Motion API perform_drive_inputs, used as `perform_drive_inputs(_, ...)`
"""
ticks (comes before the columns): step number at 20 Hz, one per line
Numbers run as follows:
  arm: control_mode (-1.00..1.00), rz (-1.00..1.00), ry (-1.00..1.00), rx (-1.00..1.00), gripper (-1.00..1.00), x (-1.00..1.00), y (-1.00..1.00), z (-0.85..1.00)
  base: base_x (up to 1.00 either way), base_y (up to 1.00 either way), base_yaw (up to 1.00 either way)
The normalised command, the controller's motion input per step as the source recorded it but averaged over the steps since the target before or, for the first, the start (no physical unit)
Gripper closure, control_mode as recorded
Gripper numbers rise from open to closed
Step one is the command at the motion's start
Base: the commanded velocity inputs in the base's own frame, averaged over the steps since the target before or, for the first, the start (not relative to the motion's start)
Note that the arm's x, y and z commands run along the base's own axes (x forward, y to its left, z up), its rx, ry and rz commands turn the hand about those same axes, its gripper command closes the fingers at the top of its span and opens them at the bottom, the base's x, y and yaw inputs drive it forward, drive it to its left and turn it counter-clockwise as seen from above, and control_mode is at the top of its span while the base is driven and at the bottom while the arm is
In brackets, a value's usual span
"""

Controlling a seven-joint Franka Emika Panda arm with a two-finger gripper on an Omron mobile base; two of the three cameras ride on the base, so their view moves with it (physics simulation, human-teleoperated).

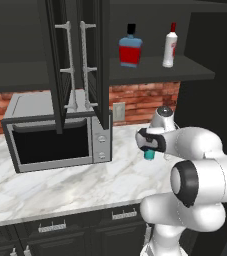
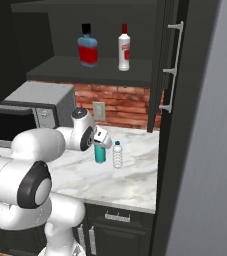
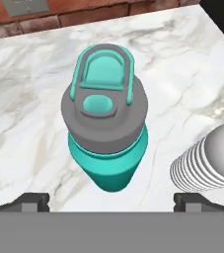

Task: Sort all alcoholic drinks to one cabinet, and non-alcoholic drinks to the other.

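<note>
From the left base view, the squat blue bottle (image 1: 130, 50) and the slim white bottle (image 1: 170, 46) stand upright and apart on the shelf of the open cabinet (image 1: 195, 72), while down on the marble tabletop (image 1: 60, 185) only a sliver of the teal bottle (image 1: 149, 155) peeks out beneath the arm's wrist. In the right base view the gripper (image 2: 99, 141) hangs directly over the teal bottle (image 2: 100, 153), which stands upright on the tabletop (image 2: 130, 185) with the clear ribbed water bottle (image 2: 117, 155) just beside it toward the open cabinet door (image 2: 172, 65). The hand view looks straight down on the teal bottle (image 3: 107, 133): a grey cap with a teal flip lid and carry loop, and a smooth round body beneath, with the jaws spread wide, one dark fingertip (image 3: 29, 201) low on each side and nothing between them. The bottle looks rigid and probably fairly light, but its smooth wall may be slippery, so the cylindrical body just below the cap seems the safest place to close on. The ribbed bottle (image 3: 207, 163) sits close enough that one finger could nudge it, and being small and thin it would likely tip easily.
</note>
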Motion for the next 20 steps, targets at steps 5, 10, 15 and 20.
perform_drive_inputs(5,-1.00,0.00,0.00,0.00,-1.00,0.11,-0.01,-0.09,0.00,0.00,0.00)
perform_drive_inputs(10,-1.00,0.00,0.00,0.00,-1.00,0.06,0.00,-0.03,0.00,0.00,0.00)
perform_drive_inputs(15,-1.00,0.00,0.00,0.00,-1.00,0.05,0.00,0.00,0.00,0.00,0.00)
perform_drive_inputs(20,-1.00,0.00,0.00,0.00,-1.00,0.07,0.00,-0.03,0.00,0.00,0.00)
